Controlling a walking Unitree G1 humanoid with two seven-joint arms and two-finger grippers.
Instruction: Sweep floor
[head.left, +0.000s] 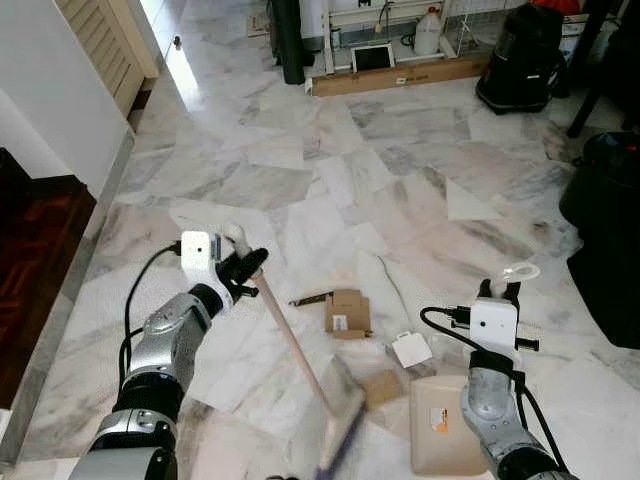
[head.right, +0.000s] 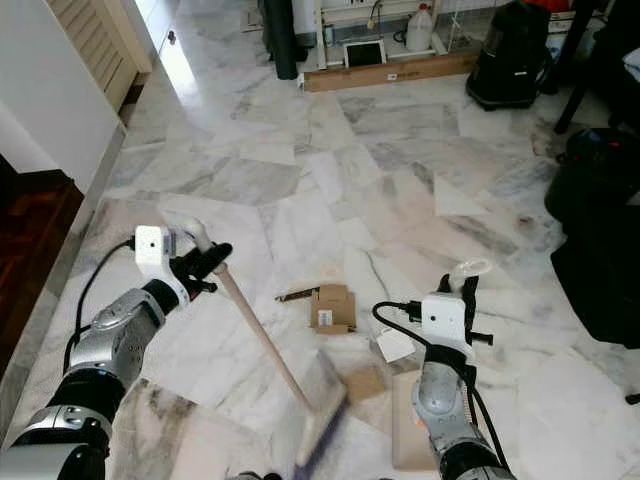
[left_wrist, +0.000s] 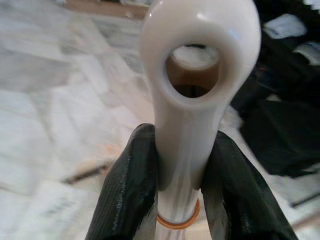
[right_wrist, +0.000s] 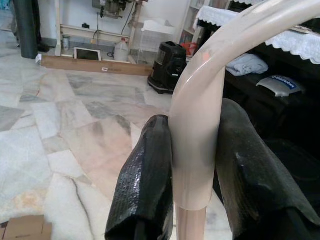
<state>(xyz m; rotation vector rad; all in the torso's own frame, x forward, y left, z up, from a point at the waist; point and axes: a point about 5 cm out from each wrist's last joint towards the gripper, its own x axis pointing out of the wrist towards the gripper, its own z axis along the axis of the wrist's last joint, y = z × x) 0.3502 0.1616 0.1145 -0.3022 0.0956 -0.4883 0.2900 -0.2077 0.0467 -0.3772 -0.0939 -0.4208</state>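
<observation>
Left end effector (head.left: 243, 268) grips broom (head.left: 300, 350), right (head.left: 503, 290) grips dustpan (head.left: 445, 425) — cardboard scraps (head.left: 347, 312) between.

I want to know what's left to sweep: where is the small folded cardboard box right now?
In the left eye view the cardboard box lies on the marble floor between the two arms, just ahead of the broom head and dustpan.
</observation>
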